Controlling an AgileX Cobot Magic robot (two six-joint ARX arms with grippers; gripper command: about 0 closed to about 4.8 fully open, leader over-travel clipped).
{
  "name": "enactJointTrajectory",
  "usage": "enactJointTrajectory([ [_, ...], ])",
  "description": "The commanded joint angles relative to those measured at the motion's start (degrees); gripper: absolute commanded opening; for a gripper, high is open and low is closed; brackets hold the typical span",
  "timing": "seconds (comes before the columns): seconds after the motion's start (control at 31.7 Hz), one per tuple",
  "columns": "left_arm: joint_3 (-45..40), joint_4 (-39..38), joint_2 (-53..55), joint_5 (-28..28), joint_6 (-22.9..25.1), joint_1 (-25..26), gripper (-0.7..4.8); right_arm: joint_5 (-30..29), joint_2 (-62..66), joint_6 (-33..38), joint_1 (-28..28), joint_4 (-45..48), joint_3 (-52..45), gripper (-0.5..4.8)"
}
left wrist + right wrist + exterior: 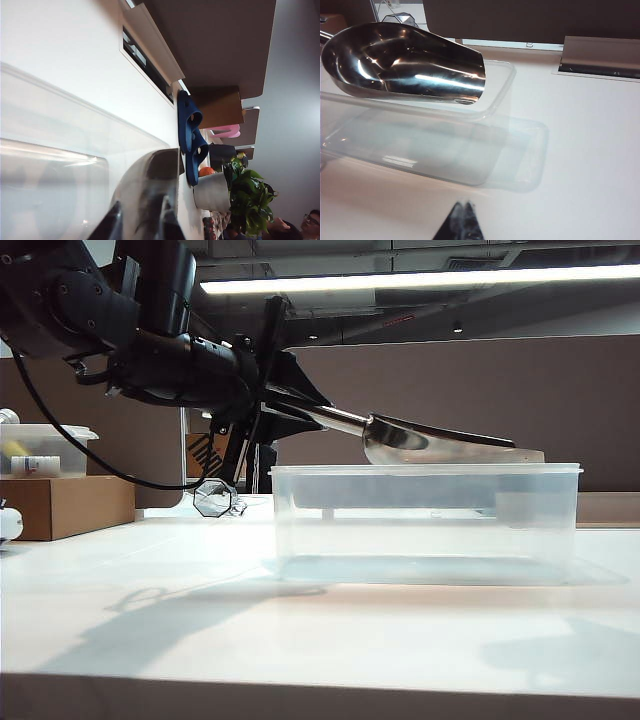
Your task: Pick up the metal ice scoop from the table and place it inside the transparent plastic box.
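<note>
Glossy mirror-bright metal ice scoop (405, 62), clear smooth transparent plastic box (425, 525), matt white table (300, 630)

An office-like lab: brown partition walls (480, 390), ceiling strip light (420, 280), potted plant (247, 195), cardboard box (65, 505)

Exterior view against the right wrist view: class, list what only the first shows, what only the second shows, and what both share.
Only the exterior view: the left gripper shut on the scoop's handle, a cardboard box and a lidded tub. Only the right wrist view: the shut right gripper, the scoop's hollow inside and a table slot. Both: the scoop held above the clear box on the white table.
</note>
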Motion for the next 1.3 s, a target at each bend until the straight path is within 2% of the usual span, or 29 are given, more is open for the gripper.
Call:
enactJointTrajectory([
  [0.03,0.24,1.57,-0.31,0.42,-0.39,-0.20,-0.04,-0.07,0.04,-0.11,-0.02,0.98,0.04,-0.01],
  [0.09,0.24,1.57,-0.31,0.48,-0.55,-0.20,0.13,-0.07,0.04,-0.09,-0.02,0.98,0.04,-0.01],
  [0.16,0.26,1.64,-0.31,0.74,-1.46,-0.20,0.69,-0.07,0.04,-0.11,-0.02,0.98,0.04,-0.01],
  [0.19,0.33,1.68,-0.31,1.11,-1.49,-0.20,0.79,-0.07,0.04,-0.11,-0.02,0.98,0.04,-0.01],
  [0.44,0.50,4.24,-0.33,2.12,-1.57,-0.46,1.01,-0.07,0.09,-0.11,2.60,0.98,0.04,-0.01],
  [0.57,0.50,4.20,-0.33,2.12,-2.51,-0.48,1.86,-0.04,0.11,-0.11,4.94,0.98,0.04,-0.01],
  [0.95,0.50,4.48,-0.33,3.85,-2.54,-0.44,1.90,-0.07,2.78,-0.11,12.94,0.96,0.04,-0.01],
  [1.07,0.50,4.81,-0.35,6.38,-2.54,0.04,2.73,-0.04,3.61,-0.09,15.34,0.92,0.04,-0.01],
  [1.2,0.50,6.93,-0.46,7.26,-3.56,0.48,2.78,-0.07,3.61,-0.11,17.57,0.96,0.04,-0.01],
  [1.3,0.50,11.65,-0.48,7.89,-4.92,0.48,2.77,-0.07,3.63,-0.11,18.80,0.96,0.04,-0.01],
])
